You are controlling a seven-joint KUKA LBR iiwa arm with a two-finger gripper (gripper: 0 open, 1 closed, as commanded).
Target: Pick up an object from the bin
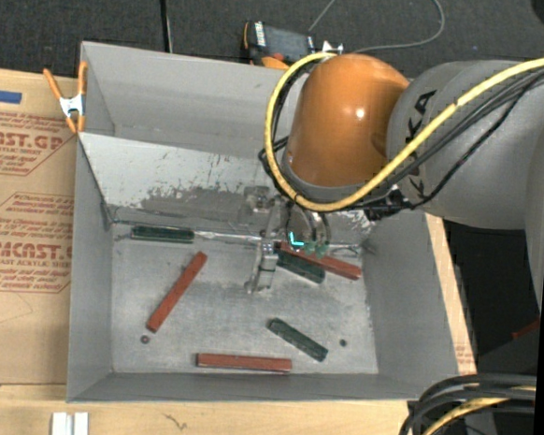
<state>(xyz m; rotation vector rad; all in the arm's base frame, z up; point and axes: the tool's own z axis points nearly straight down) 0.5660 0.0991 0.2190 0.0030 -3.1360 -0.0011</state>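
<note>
My gripper [261,279] hangs under the orange cover, low over the bin floor a little right of the middle. Just to its right lies a short dark green stick [304,269], tilted and close against the gripper. A red stick [343,267] lies beside that green one, partly under the arm. Whether the gripper touches either stick I cannot tell. Another dark green stick [297,340] lies on the floor in front of the gripper, apart from it.
A long red stick [175,292] lies diagonally left of centre. Another red stick [243,362] lies along the front wall. A dark green stick [162,234] rests at the left by the back slope. The arm covers the bin's right back corner.
</note>
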